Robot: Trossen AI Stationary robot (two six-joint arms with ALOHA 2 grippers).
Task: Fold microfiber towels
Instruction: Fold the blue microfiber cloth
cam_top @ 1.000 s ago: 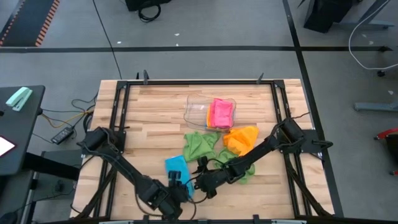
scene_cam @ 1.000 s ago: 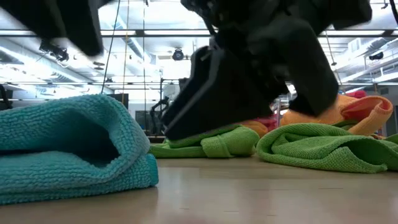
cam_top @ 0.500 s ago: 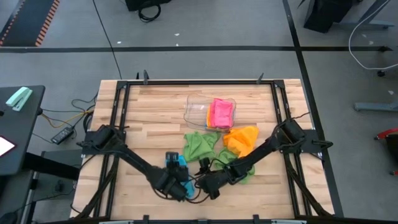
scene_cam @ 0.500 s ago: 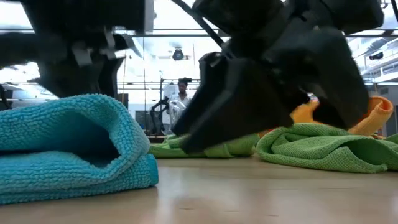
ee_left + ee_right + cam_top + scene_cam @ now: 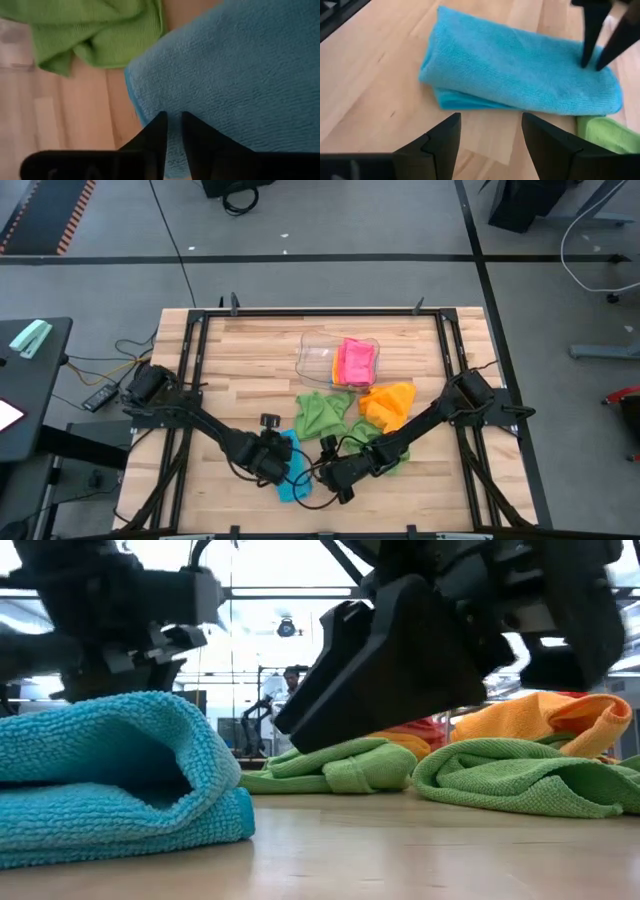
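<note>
A blue towel (image 5: 291,470) lies folded over on the wooden table near its front edge, the rounded fold showing in the low view (image 5: 120,780). My left gripper (image 5: 274,456) is down on the towel's far end, its fingers nearly together (image 5: 173,120). My right gripper (image 5: 490,135) is open just right of the towel, with bare wood between its fingers. Two green towels (image 5: 322,412) (image 5: 388,452) and an orange one (image 5: 390,402) lie crumpled farther back. A pink towel (image 5: 357,362) lies in a clear tray. My left gripper has both fingertips (image 5: 587,62) on the blue towel's top layer (image 5: 150,107), close to its edge at the far end. The fingers slant down from the table's left. Only a narrow slit with blue cloth remains between them. The towel lies flat on the table.
The clear tray (image 5: 318,355) stands at the back middle. The green towel (image 5: 602,137) lies right beside the blue towel's far end. A black frame (image 5: 190,380) rims the table. Bare wood shows at the front left and far left.
My left gripper has travelled from the table's near edge toward its far edge, along the blue towel, and has sunk onto the towel's far end. The towel has kept its place and shape.
</note>
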